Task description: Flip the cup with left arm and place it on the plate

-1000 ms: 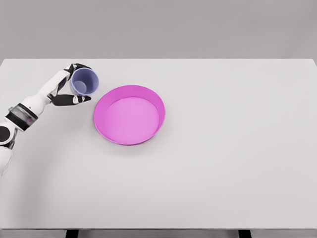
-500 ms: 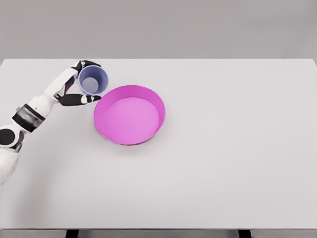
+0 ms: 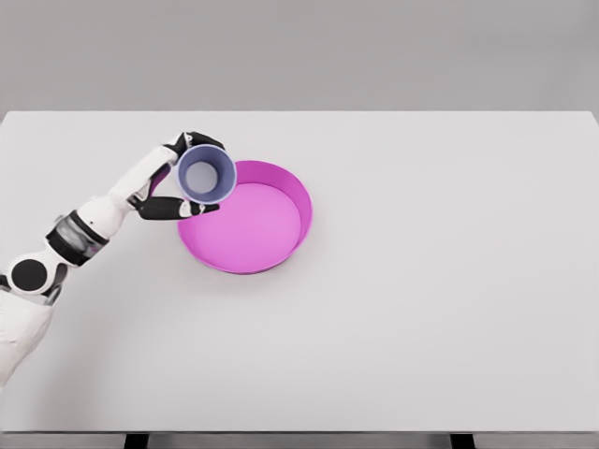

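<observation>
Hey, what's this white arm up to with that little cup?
The left robot hand is gripping a small bluish cup, its open mouth turned toward the camera. The cup is held over the far-left rim of a pink plate that sits on the white table. It is not set down yet: the fingers are wrapped around it. No other arm is in view.

The round, raised-rim magenta plate is the only obstacle on the white tabletop. The tabletop's right half and near edge lie open.
</observation>
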`<action>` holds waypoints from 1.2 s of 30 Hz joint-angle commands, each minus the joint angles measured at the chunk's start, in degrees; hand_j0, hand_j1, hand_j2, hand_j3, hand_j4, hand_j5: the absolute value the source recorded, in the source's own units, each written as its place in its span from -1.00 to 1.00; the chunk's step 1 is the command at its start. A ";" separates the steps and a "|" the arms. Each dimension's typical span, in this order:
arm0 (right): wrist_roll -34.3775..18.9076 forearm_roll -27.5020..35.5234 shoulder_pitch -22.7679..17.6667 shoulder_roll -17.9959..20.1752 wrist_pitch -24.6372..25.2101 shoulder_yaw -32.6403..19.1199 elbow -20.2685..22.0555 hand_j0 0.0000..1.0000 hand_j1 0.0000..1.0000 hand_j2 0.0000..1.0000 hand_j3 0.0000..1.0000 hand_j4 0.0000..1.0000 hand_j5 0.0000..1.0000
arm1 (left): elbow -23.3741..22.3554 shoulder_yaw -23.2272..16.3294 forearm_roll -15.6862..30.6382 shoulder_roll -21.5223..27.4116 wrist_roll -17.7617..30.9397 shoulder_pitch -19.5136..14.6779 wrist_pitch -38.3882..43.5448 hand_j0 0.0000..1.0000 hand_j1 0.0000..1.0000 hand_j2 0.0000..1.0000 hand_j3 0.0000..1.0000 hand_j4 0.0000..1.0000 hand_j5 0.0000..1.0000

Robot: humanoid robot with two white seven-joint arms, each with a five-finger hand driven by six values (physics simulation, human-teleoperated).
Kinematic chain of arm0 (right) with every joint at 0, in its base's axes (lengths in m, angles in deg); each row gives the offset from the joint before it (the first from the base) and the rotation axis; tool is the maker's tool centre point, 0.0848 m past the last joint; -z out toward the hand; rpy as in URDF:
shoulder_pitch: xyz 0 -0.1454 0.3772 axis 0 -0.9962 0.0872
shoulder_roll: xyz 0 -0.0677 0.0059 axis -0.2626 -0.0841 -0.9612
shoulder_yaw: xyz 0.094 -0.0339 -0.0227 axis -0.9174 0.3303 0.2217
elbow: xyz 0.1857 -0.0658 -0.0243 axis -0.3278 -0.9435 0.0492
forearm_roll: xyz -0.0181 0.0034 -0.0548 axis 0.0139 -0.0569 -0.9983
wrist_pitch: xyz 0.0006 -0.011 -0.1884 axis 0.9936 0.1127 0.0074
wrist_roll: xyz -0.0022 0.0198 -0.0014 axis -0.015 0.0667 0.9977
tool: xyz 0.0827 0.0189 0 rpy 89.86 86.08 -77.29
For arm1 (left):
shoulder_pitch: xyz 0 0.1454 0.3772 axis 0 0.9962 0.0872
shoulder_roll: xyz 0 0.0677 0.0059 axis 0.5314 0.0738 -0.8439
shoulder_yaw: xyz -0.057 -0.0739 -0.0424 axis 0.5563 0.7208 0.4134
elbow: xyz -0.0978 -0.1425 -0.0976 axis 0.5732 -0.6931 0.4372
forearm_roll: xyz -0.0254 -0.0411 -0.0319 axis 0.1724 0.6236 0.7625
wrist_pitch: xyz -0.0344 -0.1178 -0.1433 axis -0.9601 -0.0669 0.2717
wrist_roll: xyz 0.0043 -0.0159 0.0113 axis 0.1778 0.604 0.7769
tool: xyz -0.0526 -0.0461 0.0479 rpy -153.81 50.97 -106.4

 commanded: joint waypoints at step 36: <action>-0.01 0.01 0.00 0.00 0.00 -0.03 0.00 1.00 1.00 1.00 1.00 1.00 1.00 | 0.32 -3.64 3.48 -5.32 0.05 3.43 0.08 -0.16 -0.16 -0.16 -0.16 -0.16 -0.16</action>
